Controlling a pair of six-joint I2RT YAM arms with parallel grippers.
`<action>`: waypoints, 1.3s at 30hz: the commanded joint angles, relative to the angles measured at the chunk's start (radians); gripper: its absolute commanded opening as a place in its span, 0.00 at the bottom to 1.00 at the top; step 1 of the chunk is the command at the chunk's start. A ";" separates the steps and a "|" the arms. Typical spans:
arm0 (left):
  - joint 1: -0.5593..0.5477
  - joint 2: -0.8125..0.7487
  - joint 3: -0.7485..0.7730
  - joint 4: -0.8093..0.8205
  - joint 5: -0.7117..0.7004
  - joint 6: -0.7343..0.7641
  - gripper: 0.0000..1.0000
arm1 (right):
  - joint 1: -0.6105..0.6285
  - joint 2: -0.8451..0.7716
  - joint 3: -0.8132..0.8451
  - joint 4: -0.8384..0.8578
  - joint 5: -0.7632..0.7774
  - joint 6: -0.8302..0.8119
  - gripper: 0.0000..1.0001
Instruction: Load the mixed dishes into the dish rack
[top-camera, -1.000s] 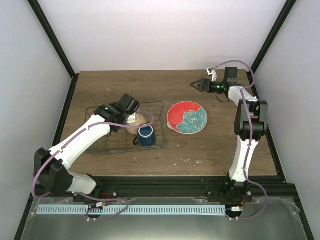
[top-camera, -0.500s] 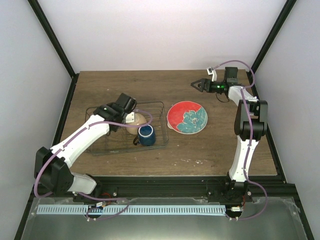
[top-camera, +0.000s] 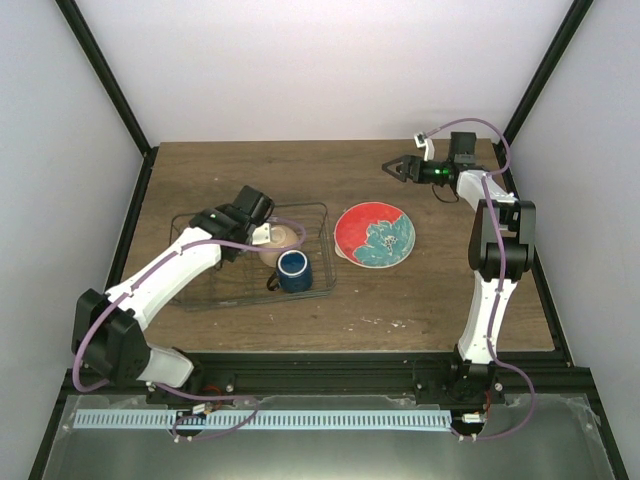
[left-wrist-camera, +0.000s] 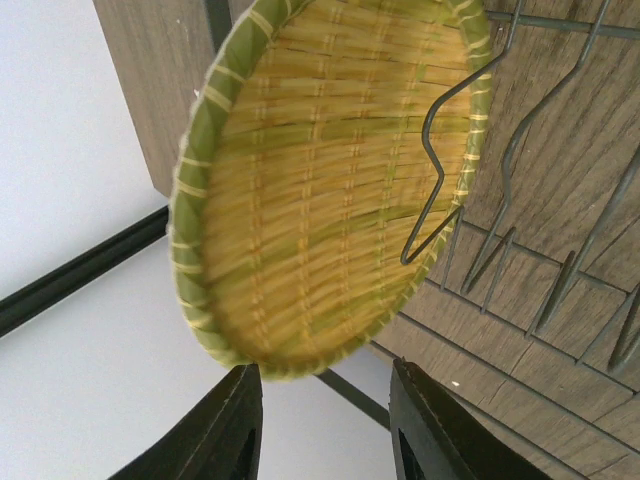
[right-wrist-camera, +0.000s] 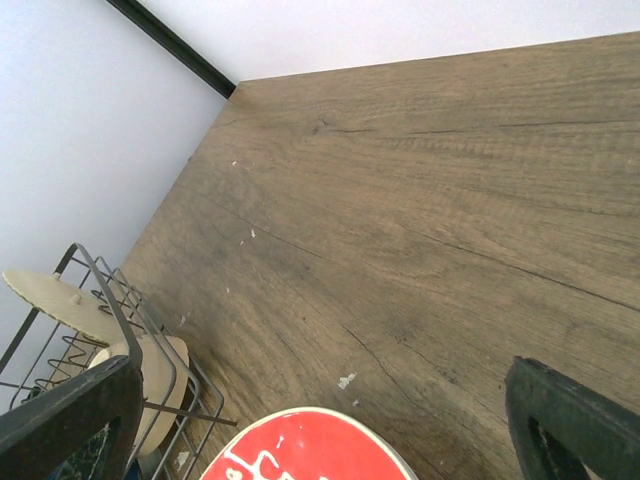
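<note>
The yellow-orange woven plate (left-wrist-camera: 320, 180) stands on edge among the wire dividers of the dish rack (top-camera: 200, 295). In the left wrist view its lower rim is just above my left gripper (left-wrist-camera: 322, 372), which is open, the left fingertip right at the rim. In the top view a tan bowl shows beside that gripper (top-camera: 263, 233). The dark blue mug (top-camera: 293, 271) sits in the rack's right end. The red plate with teal flower (top-camera: 374, 236) lies on the table right of the rack. My right gripper (top-camera: 398, 169) is open and empty, high at the back right. I cannot make out the translucent plate.
The right wrist view shows the rack's corner (right-wrist-camera: 100, 280) with a pale disc (right-wrist-camera: 45, 288) and a cream rounded piece (right-wrist-camera: 160, 375) inside, and the red plate's edge (right-wrist-camera: 300, 450) below. Bare wooden table (top-camera: 300, 170) lies behind the rack. Black frame posts line the table's sides.
My left gripper has shifted slightly inside the rack and the tan bowl now sits a little further right. The right arm, mug and red plate have not moved.
</note>
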 joint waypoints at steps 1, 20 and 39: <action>0.005 0.012 0.019 0.012 0.001 -0.011 0.46 | 0.006 0.016 0.050 -0.011 -0.001 -0.005 1.00; 0.133 0.410 0.813 0.081 0.403 -0.610 1.00 | 0.006 -0.048 0.065 -0.167 0.204 -0.098 1.00; 0.433 0.410 0.908 -0.500 0.420 -1.290 1.00 | 0.013 -0.088 0.042 -0.215 0.382 -0.073 1.00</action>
